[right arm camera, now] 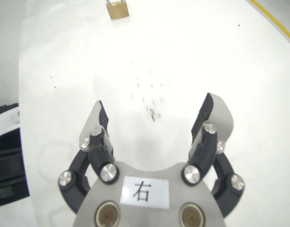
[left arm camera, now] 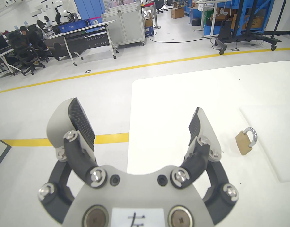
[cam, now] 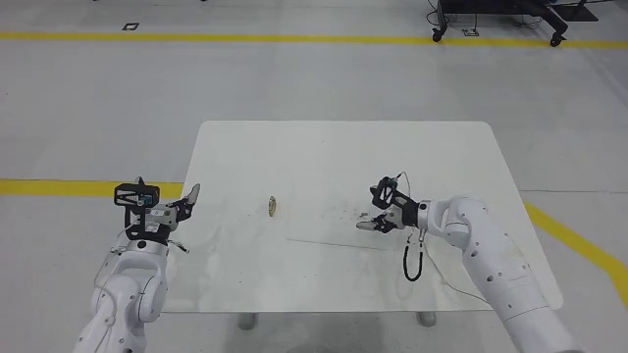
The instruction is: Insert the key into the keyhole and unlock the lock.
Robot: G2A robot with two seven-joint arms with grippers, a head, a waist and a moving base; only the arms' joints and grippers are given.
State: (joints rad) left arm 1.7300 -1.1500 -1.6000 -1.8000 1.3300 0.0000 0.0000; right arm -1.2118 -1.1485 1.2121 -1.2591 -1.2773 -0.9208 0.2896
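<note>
A small brass padlock (cam: pixel 272 205) with a silver shackle stands upright on the white table (cam: pixel 343 157), left of its middle; it also shows in the wrist views (left arm camera: pixel 245 141) (right arm camera: pixel 116 6). A small silver key (right arm camera: pixel 152 114) lies on the table just ahead of my right gripper (right arm camera: pixel 154 113), between its open fingers' line. In the top view the right gripper (cam: pixel 374 211) sits right of centre, well apart from the lock. My left gripper (left arm camera: pixel 139 121) hangs open and empty over the table's left edge (cam: pixel 188 202), left of the lock.
A black cable (cam: pixel 412 255) loops down from the right arm over the table. Yellow floor lines (cam: pixel 294 37) run behind and beside the table. Wheeled frames and racks (cam: pixel 500 5) stand far back on the floor.
</note>
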